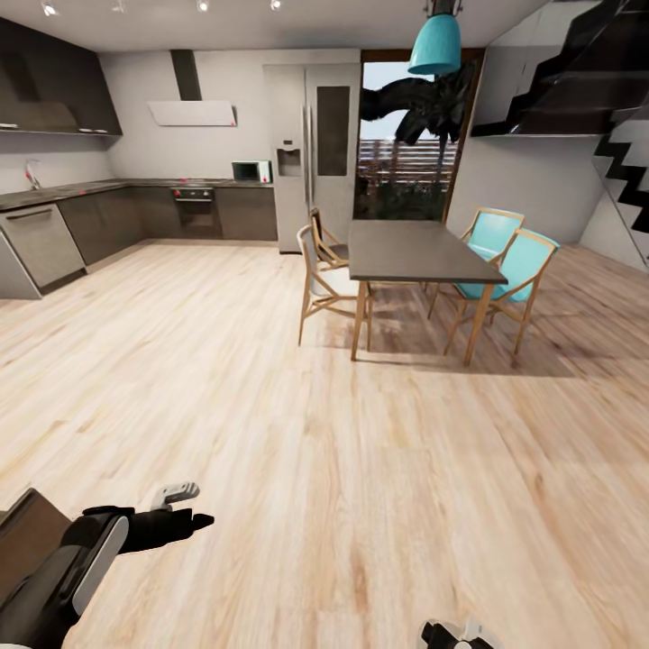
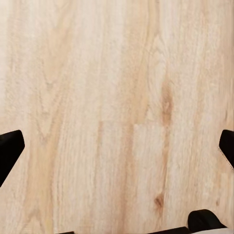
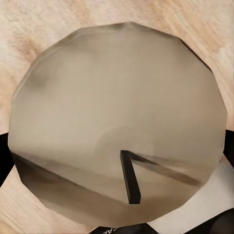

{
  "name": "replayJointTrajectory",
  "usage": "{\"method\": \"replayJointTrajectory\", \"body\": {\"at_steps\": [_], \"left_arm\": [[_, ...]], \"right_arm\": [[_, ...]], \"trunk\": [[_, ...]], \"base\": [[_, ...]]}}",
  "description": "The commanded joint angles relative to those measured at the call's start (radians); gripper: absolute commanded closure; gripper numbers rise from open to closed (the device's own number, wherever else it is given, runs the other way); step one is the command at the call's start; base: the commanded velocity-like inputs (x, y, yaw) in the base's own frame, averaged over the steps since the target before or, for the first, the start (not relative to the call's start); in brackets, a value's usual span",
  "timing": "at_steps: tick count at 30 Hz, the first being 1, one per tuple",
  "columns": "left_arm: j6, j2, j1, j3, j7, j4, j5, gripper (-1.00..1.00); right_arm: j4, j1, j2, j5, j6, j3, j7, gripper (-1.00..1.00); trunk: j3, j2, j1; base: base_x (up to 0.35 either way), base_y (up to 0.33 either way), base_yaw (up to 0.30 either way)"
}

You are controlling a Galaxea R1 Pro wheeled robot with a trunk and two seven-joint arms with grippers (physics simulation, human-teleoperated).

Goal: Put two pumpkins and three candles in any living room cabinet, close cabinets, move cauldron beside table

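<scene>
Right wrist view: candle [image 3: 117,122] fills frame, flat grey-beige top with dark wick, black fingers [image 3: 6,151] at its sides, right gripper clamped on it above wood floor [image 3: 39,19]. Left wrist view: left gripper [image 2: 117,146] fingertips wide apart, nothing between, bare plank floor below. Head view: left gripper [image 1: 180,514] low at left, right arm's end [image 1: 460,635] at bottom edge. Farther: grey dining table [image 1: 410,252], wooden chairs [image 1: 320,279], teal chairs [image 1: 509,261]. Beyond: kitchen counter [image 1: 90,189], fridge [image 1: 311,149], teal pendant lamp [image 1: 434,45].
</scene>
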Motion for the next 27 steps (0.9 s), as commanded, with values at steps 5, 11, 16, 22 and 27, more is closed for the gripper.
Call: {"method": "replayJointTrajectory", "body": {"at_steps": [5, 11, 16, 22, 27], "left_arm": [[0.0, 0.0, 0.0, 0.0, 0.0, 0.0, 0.0, -1.0], [0.0, 0.0, 0.0, 0.0, 0.0, 0.0, 0.0, -1.0], [0.0, 0.0, 0.0, 0.0, 0.0, 0.0, 0.0, -1.0], [0.0, 0.0, 0.0, 0.0, 0.0, 0.0, 0.001, -1.0], [0.0, 0.0, 0.0, 0.0, 0.0, 0.0, 0.002, -1.0]], "right_arm": [[0.0, 0.0, 0.0, -0.001, -0.001, 0.0, 0.0, 1.0], [0.0, 0.0, 0.0, -0.001, 0.001, 0.0, 0.0, 1.0], [0.0, 0.0, 0.001, 0.002, 0.002, 0.001, 0.0, 1.0], [0.0, 0.0, 0.005, 0.003, 0.006, 0.003, 0.0, 1.0], [0.0, 0.0, 0.01, 0.003, 0.006, 0.009, -0.004, 1.0]], "trunk": [[0.0, 0.0, 0.0], [0.0, 0.0, 0.0], [0.0, 0.0, 0.0], [0.0, 0.0, 0.0], [0.0, 0.0, 0.0]], "base": [[0.298, -0.174, 0.014], [0.292, -0.203, 0.203], [0.279, -0.224, 0.281], [0.249, -0.236, 0.288], [0.201, -0.234, 0.289]]}}
